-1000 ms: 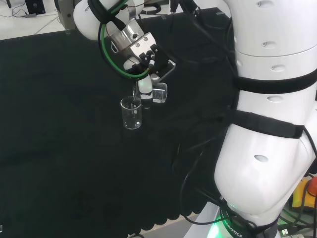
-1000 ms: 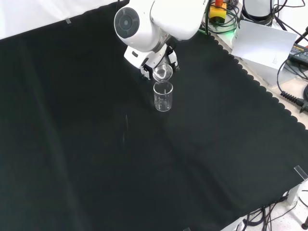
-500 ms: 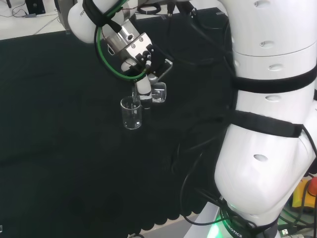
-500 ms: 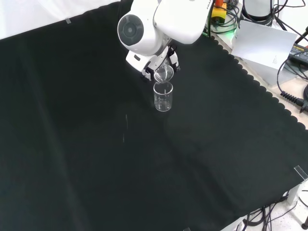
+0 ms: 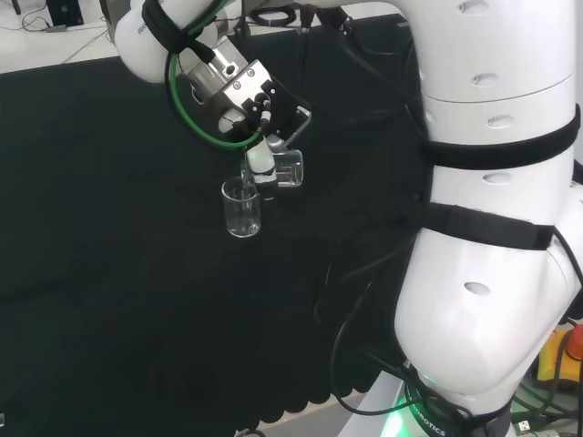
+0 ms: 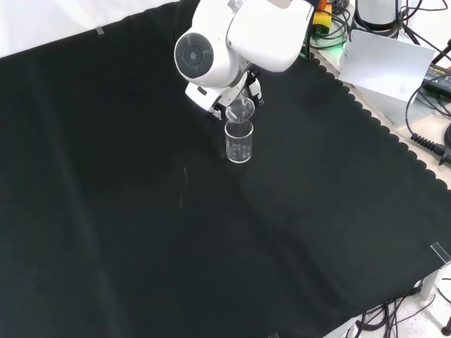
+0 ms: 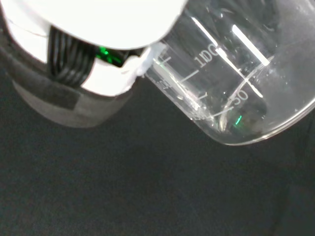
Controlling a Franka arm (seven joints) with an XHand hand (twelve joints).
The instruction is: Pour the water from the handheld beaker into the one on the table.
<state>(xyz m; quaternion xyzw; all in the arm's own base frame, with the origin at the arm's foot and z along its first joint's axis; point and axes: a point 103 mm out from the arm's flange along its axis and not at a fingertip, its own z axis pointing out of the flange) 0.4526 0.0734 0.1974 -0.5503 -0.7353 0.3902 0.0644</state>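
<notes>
1. Clear glass meets clear glass over the black cloth (image 6: pixel 127 211): the hand (image 5: pixel 260 162) clasps the handheld beaker (image 5: pixel 290 169) with fingers curled round its wall and tips it on its side, spout toward the table beaker (image 5: pixel 241 208).

2. In the front view the tilted handheld beaker (image 6: pixel 240 108) hangs just above the rim of the upright table beaker (image 6: pixel 239 141), mouth over mouth; in the head view its lip sits beside and slightly above the rim.

3. A thin thread of water appears to run between the two in the head view, though it is too faint to be sure. How much water either vessel holds cannot be read.

4. Judged risk: the two rims stand very close. A small drop or sideways drift of the hand could knock the table beaker, which stands free on the cloth, and topple it.

5. Judged risk: the stream may miss. If the tilt steepens quickly, water could overshoot the narrow mouth and soak the cloth; if it stays shallow, water may dribble down the outer wall instead.

6. Judged risk: wet, smooth glass held at this angle could slip or turn within the fingers, shifting the spout off its target.

7. The wrist view shows the held beaker (image 7: pixel 231 83) close up, on its side, printed scale facing the camera.
</notes>
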